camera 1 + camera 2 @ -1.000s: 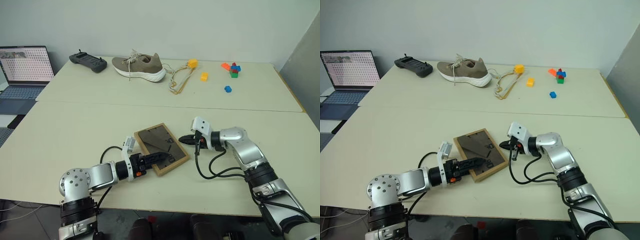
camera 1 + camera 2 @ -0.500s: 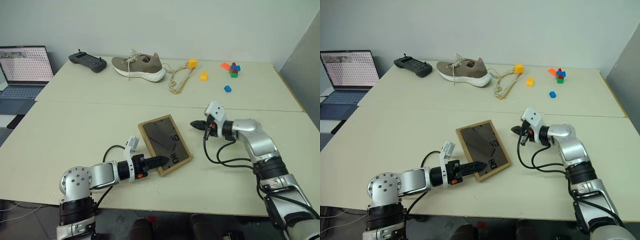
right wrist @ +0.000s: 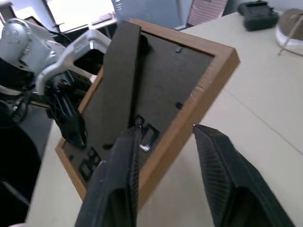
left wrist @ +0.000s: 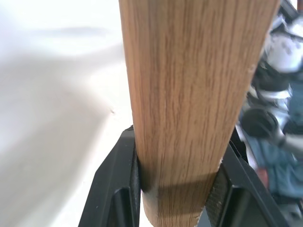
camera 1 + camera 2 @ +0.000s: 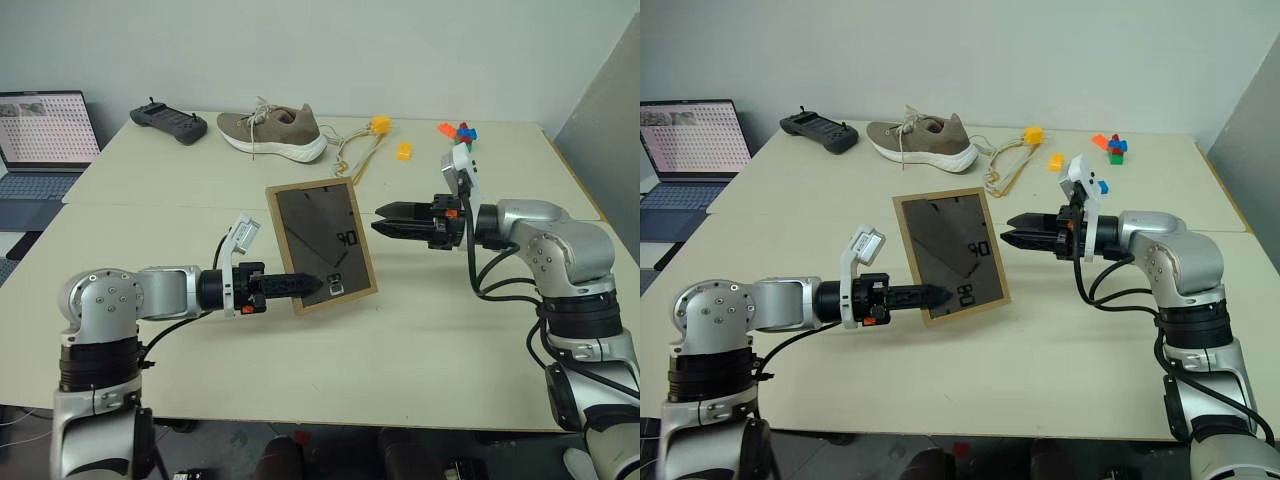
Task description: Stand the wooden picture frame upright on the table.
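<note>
In the middle of the left eye view, the wooden picture frame (image 5: pixel 320 246) is held up off the table (image 5: pixel 400 340), almost upright, with its dark back toward the camera. The left gripper (image 5: pixel 312 287) comes in from the left side of the picture and pinches the frame's left edge near the bottom. Its two black fingers are squeezed tight on the wood. The right gripper (image 5: pixel 383 220) points at the frame from the right side of the picture. Its fingers are a little apart and sit just beside the frame's right edge. I cannot tell if they touch it. Along the top of the picture lie a shoe (image 5: pixel 274 131), a black controller (image 5: pixel 173 122), a yellow cord (image 5: pixel 356 158) and some small colored blocks (image 5: pixel 458 132). They are all well apart from the frame. A laptop (image 5: pixel 40 140) stands at the upper left, off the table.

In the left wrist view, the light wood of the frame fills the middle. One black finger (image 4: pixel 118 189) presses on each side of it at the bottom of the picture.

In the right wrist view, the two black fingers (image 3: pixel 220 165) rise from the bottom with a gap between them. The frame's wooden edge runs through that gap. The dark back with its stand flap (image 3: pixel 118 85) and metal clips is in the middle. The left arm (image 3: pixel 57 56) is at the upper left, behind the frame.
</note>
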Motion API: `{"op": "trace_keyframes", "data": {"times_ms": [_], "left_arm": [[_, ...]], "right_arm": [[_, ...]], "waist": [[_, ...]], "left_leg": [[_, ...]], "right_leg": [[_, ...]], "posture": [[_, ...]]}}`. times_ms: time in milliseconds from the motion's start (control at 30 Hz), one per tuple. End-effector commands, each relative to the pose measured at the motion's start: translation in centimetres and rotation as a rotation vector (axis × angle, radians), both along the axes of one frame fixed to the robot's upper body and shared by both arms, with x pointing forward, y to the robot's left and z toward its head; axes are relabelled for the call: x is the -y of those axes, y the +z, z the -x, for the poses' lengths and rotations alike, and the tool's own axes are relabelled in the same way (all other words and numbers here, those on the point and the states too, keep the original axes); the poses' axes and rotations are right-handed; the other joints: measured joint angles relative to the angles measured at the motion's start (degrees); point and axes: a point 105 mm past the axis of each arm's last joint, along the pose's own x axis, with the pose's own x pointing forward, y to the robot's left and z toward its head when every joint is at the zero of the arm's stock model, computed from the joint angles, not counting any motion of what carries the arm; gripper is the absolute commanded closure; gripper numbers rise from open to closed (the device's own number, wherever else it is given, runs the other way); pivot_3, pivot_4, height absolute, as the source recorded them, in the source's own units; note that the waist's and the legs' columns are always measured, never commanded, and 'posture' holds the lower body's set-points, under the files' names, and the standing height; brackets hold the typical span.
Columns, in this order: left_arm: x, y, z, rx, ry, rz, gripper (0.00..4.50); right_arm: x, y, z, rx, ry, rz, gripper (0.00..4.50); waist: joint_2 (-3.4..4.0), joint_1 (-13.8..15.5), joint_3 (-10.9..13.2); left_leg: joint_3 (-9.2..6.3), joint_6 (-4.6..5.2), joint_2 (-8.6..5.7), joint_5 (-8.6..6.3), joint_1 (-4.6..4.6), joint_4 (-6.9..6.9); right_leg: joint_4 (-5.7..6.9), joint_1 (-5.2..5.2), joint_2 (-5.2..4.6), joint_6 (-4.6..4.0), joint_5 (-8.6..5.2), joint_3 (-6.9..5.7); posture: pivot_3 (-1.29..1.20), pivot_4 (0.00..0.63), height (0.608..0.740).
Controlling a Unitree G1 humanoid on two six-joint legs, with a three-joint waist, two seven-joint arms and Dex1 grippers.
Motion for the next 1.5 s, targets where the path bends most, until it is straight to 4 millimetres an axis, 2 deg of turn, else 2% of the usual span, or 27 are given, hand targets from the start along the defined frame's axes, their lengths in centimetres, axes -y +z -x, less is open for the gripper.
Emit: {"op": "trace_keyframes", "data": {"times_ms": [33,167,300,533,667,767,867,1000,1167,1233,1267,1300,1400,1500], "left_arm": [[0.1,1.2,-0.6,0.095,-0.063,-0.006,3.22],[0.1,1.1,-1.0,0.124,-0.1,-0.028,3.22],[0.4,1.0,-1.4,0.135,-0.114,-0.025,3.22],[0.6,0.7,-1.4,0.146,-0.125,-0.025,3.22],[0.6,0.6,-1.6,0.148,-0.115,-0.021,3.22],[0.6,0.4,-1.5,0.147,-0.117,-0.021,3.22],[0.7,0.2,-1.4,0.142,-0.122,-0.023,3.22],[0.9,0.2,-1.3,0.136,-0.135,-0.012,3.22],[1.1,0.6,-1.0,0.107,-0.149,0.021,3.22],[0.9,0.6,-0.8,0.081,-0.152,0.027,3.22],[0.8,0.9,-0.6,0.043,-0.152,0.058,3.22],[0.8,1.3,-0.3,-0.001,-0.16,0.098,3.22],[0.7,2.6,0.2,-0.106,-0.188,0.191,3.22],[1.3,2.9,1.1,-0.15,-0.249,0.2,3.22]], "right_arm": [[-2.0,2.6,0.9,0.031,0.08,-0.06,1.61],[-3.7,2.9,0.4,0.089,0.06,-0.04,0.8],[-5.7,2.4,0.1,0.157,0.028,0.009,0.08],[-6.7,1.3,2.2,0.182,0.092,0.04,0.08],[-5.8,1.5,4.8,0.136,0.198,0.021,0.08],[-5.0,2.0,5.5,0.101,0.211,0.0,0.08],[-4.1,2.2,5.2,0.075,0.17,-0.012,0.08],[-2.8,1.5,4.4,0.093,0.095,0.029,0.08],[0.8,-0.4,3.2,0.182,-0.04,0.16,0.08],[2.5,-1.7,3.1,0.267,-0.071,0.265,0.08],[3.6,-2.1,2.6,0.39,-0.107,0.322,0.08],[4.8,-2.0,1.7,0.628,-0.159,0.386,0.08],[6.5,-2.3,0.9,1.164,-0.182,0.548,0.08],[6.3,-2.3,0.7,1.546,-0.109,0.566,0.08]], "waist": [[0.02,-0.2,0.0],[0.03,-0.4,0.0],[0.04,-0.7,0.0],[0.06,-0.7,0.0],[0.06,-0.7,0.0],[0.06,-0.6,0.0],[0.06,-0.7,0.0],[0.05,-0.7,0.0],[0.03,-0.5,0.1],[0.02,-0.4,0.1],[0.01,-0.2,0.1],[0.01,-0.1,0.1],[-0.05,-0.6,0.1],[-0.06,-1.2,0.1]], "left_leg": [[0.0,0.0,0.0,0.0,0.0,0.0],[-0.02,0.04,0.01,-0.02,-0.05,-0.01],[-0.01,0.12,0.02,-0.07,-0.09,-0.02],[-0.04,0.13,0.03,-0.07,-0.14,-0.02],[-0.07,0.13,0.03,-0.08,-0.13,-0.02],[-0.08,0.14,0.03,-0.08,-0.13,-0.01],[-0.07,0.15,0.03,-0.08,-0.12,-0.01],[-0.07,0.15,0.03,-0.09,-0.12,-0.02],[-0.06,0.16,0.01,-0.09,-0.15,-0.01],[-0.06,0.17,0.0,-0.09,-0.17,-0.01],[-0.06,0.17,0.0,-0.09,-0.18,-0.01],[-0.07,0.23,-0.01,-0.13,-0.19,-0.02],[-0.03,0.27,-0.01,-0.15,-0.2,0.01],[0.05,0.27,-0.02,-0.15,-0.16,0.02]], "right_leg": [[0.01,0.0,0.0,0.0,0.0,0.0],[-0.05,-0.03,0.02,-0.01,-0.01,-0.04],[-0.11,-0.05,0.02,-0.01,-0.01,-0.04],[-0.14,-0.07,0.01,-0.01,-0.01,-0.07],[-0.12,-0.07,0.01,-0.01,-0.01,-0.09],[-0.12,-0.06,0.01,-0.01,-0.01,-0.09],[-0.1,-0.06,0.02,-0.01,-0.01,-0.08],[-0.12,-0.06,0.03,-0.01,-0.01,-0.08],[-0.15,-0.05,0.02,-0.01,-0.01,-0.06],[-0.21,-0.05,0.02,0.0,-0.01,-0.08],[-0.24,-0.05,0.02,0.0,-0.01,-0.08],[-0.32,-0.02,0.01,0.01,-0.02,-0.1],[-0.38,-0.01,0.02,0.04,-0.02,-0.08],[-0.36,-0.02,0.02,0.09,0.02,0.02]], "posture": [[0.0,0.15,0.74],[0.0,0.15,0.74],[0.0,0.15,0.74],[0.0,0.15,0.74],[0.0,0.15,0.74],[0.0,0.15,0.74],[0.0,0.15,0.74],[0.0,0.15,0.74],[0.0,0.15,0.74],[0.0,0.15,0.74],[0.0,0.15,0.74],[0.0,0.15,0.74],[0.0,0.15,0.74],[0.0,0.15,0.74]]}}
